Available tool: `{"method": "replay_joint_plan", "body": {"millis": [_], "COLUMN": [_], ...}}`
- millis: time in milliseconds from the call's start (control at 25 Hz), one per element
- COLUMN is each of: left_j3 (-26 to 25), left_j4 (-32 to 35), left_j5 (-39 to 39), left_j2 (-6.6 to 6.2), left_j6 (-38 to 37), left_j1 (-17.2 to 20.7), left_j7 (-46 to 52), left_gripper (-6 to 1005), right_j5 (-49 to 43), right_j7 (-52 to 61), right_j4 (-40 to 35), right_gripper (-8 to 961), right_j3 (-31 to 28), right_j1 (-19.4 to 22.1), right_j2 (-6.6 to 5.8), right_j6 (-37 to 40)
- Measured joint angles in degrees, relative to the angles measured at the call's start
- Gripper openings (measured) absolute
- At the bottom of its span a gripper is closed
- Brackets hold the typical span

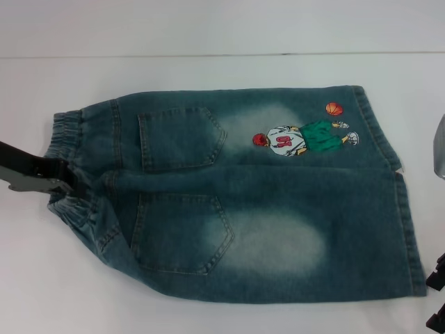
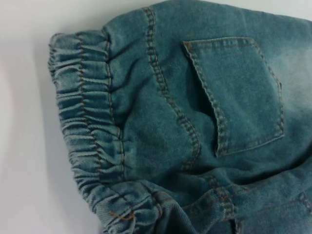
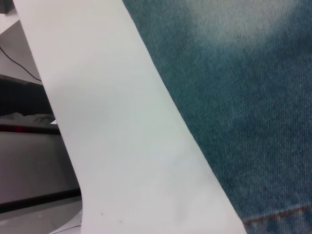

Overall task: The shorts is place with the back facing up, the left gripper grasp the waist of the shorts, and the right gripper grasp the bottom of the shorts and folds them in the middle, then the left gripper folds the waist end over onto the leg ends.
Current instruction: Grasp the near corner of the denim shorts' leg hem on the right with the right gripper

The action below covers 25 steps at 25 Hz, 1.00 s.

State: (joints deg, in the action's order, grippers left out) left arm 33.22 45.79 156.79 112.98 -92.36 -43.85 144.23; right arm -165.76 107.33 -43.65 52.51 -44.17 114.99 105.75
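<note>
Black left tool [image 1: 61, 182] touches shorts [image 1: 278, 216] waistband [image 2: 87, 131].

White table [image 1: 208, 316], plain surface, far edge meets pale wall [image 1: 222, 24] in head view. Right wrist view: past table edge, dark shelving [image 3: 19, 102] w/ thin black cable [image 3: 17, 63]; contents too unclear to ID.

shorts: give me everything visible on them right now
The shorts lie flat and unfolded on the white table, back up: blue-green washed denim with pale faded patches and two back pockets. The gathered elastic waist points to the robot's left, where the left gripper sits at its middle. The straight hemmed leg ends point right. A basketball-player embroidery with an orange ball sits on the far leg. The right gripper is just off the near hem, not touching.
</note>
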Motion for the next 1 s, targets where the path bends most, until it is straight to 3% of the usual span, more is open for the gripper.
{"method": "replay_joint_plan", "body": {"millis": [600, 1000], "left_j3": [0.08, 0.37], "left_j4": [0.0, 0.0], "left_j5": [0.0, 0.0], "left_j2": [0.65, 0.66], "left_j6": [-0.1, -0.07], "left_j1": [0.35, -0.03], "left_j7": [-0.25, -0.36], "left_gripper": [51, 53], "right_j5": [3.02, 3.48], "right_j7": [-0.53, -0.48], "right_j4": [0.69, 0.35], "right_gripper": [943, 943], "right_j3": [-0.63, -0.49], "right_j1": [-0.23, -1.14], "right_j2": [0.18, -0.36], "right_j6": [-0.99, -1.06]}}
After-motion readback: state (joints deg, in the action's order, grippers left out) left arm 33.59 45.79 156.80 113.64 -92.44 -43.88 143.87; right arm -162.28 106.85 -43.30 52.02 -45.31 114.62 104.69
